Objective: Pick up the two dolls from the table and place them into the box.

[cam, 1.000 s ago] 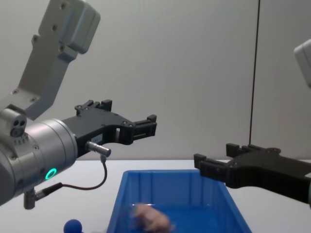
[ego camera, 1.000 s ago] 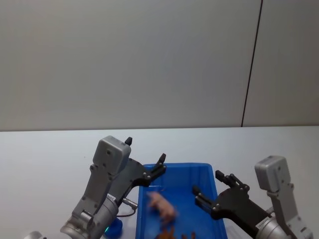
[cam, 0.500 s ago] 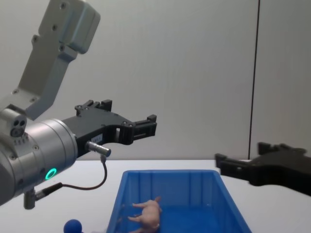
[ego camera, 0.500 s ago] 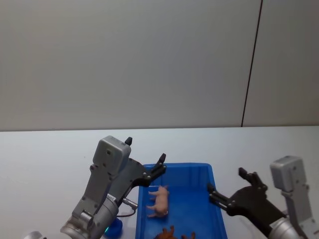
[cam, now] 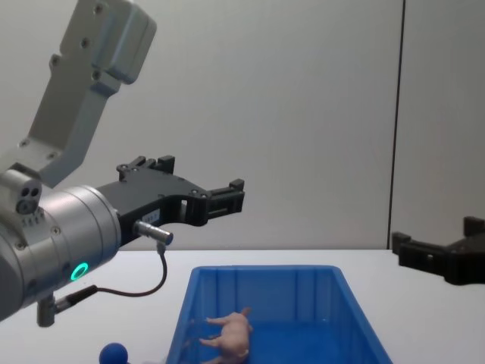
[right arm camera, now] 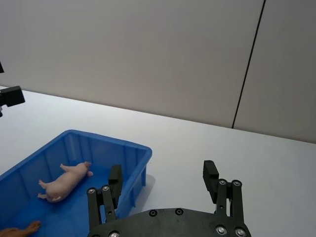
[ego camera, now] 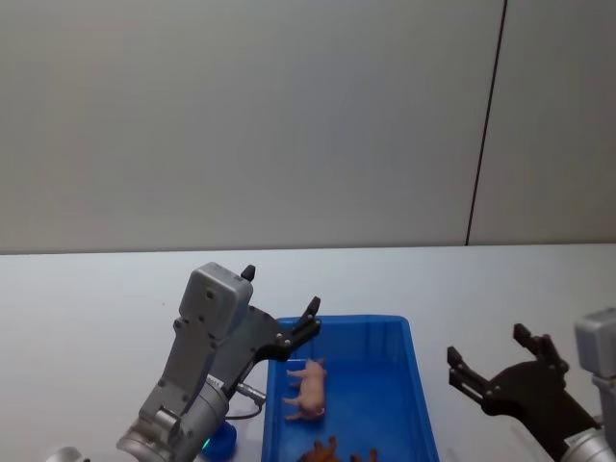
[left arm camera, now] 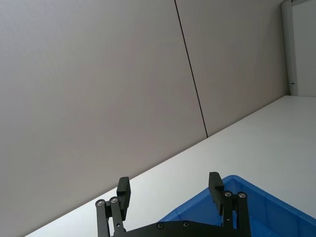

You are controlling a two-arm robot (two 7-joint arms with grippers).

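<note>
Far left, the blue toy (cam: pixel 114 353) hasn't budged. It's down on the table (ego camera: pixel 87 289), just outside the left wall of the box (cam: pixel 265 292), tucked under the left arm. The left gripper (left arm camera: pixel 169 185) holds the same spot too, raised above the box's left rim, jaws spread wide with nothing between them.

Now the news: the pig (ego camera: pixel 308 388) is in! A second ago it was a blur in mid-drop. Now it lies still on its side on the box floor, left of centre. Nearer the robot there's a brown thing (ego camera: pixel 332 450) in the box, maybe another toy, too cut off to call.

The right gripper (ego camera: pixel 488 348) has pulled away rightward, clear of the box and out over the table, jaws splayed and empty.

So that's one doll delivered and one to go. I'd judge the blue toy is the left arm's job, sitting right beneath it.

The table is plain white and flat. Behind it stands a grey wall (ego camera: pixel 241 115) with one thin dark seam (ego camera: pixel 486 125) running down on the right.
</note>
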